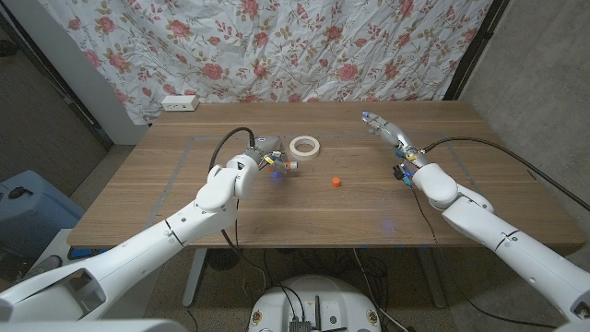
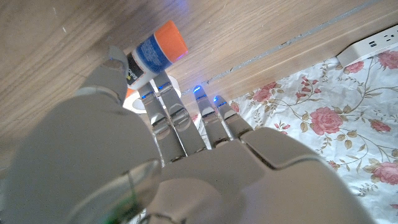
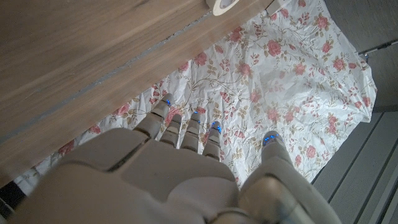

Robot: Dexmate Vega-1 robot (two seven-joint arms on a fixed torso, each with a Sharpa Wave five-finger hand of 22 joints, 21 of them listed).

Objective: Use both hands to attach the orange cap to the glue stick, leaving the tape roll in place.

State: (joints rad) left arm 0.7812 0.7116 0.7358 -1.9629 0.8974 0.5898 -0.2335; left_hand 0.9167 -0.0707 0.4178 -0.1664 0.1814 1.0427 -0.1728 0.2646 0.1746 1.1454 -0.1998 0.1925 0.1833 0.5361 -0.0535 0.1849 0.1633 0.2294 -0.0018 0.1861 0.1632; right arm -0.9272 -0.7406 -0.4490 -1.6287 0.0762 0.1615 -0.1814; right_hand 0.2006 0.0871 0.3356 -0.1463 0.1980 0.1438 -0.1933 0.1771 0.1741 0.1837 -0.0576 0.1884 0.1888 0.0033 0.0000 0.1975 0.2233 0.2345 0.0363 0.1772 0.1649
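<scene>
My left hand holds the glue stick just above the table, left of centre. In the left wrist view the stick has a blue-and-white label and an orange end, and it is pinched between the thumb and the fingers. The small orange cap stands alone on the wood, right of the stick. The white tape roll lies just behind them; its edge also shows in the right wrist view. My right hand hovers at the far right with fingers spread, holding nothing.
A white power strip lies at the table's back left corner, also seen in the left wrist view. A floral cloth hangs behind the table. Black cables run along each arm.
</scene>
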